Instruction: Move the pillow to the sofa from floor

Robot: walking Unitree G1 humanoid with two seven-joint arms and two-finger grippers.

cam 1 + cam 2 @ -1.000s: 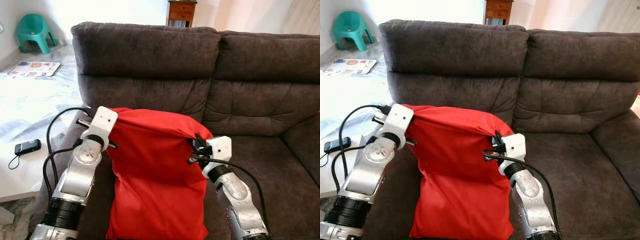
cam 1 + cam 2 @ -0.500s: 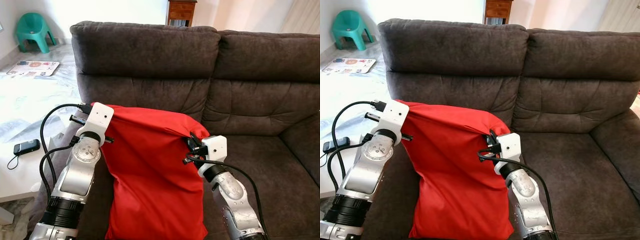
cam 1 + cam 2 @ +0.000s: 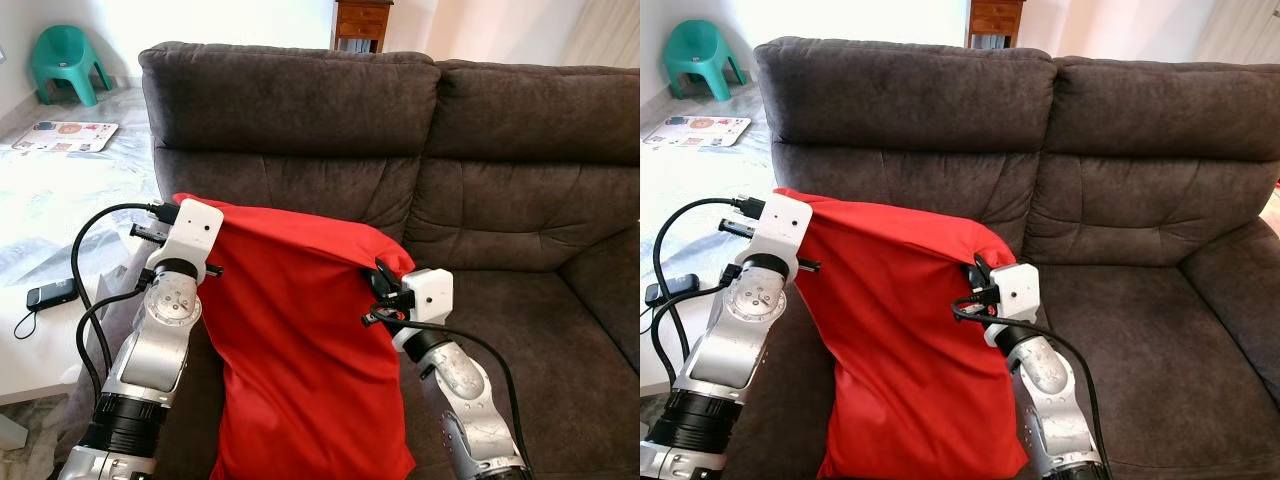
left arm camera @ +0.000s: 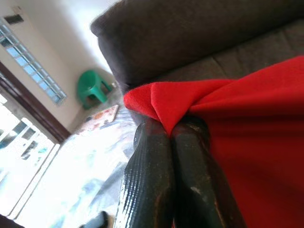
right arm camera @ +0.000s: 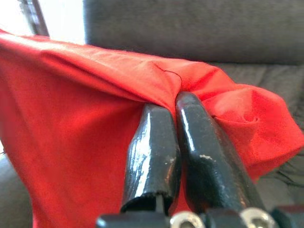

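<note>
**A:** Left wrist view first: the left gripper [image 4: 171, 137] has its two black fingers pressed together on a pinch of the red pillow [image 3: 300, 340] at one top corner. The right gripper [image 5: 178, 111] is clamped the same way on the opposite top corner.

**B:** And the pillow itself?

**A:** Centre of the left eye view, hanging limp between the arms in front of the sofa [image 3: 520, 170] backrest, its lower edge running off the bottom of the frame.

**B:** What could go wrong?

**A:** Each grip holds only a thin fold of cloth. A jerk, or the arms spreading apart, could likely pull the fabric free and drop one side. Released too near the seat's front edge, it might slide back toward the floor.

**B:** Any containers?

**A:** None I can make out. At the left edge a small dark device [image 3: 52, 294] lies on a white surface [image 3: 60, 200].
</note>
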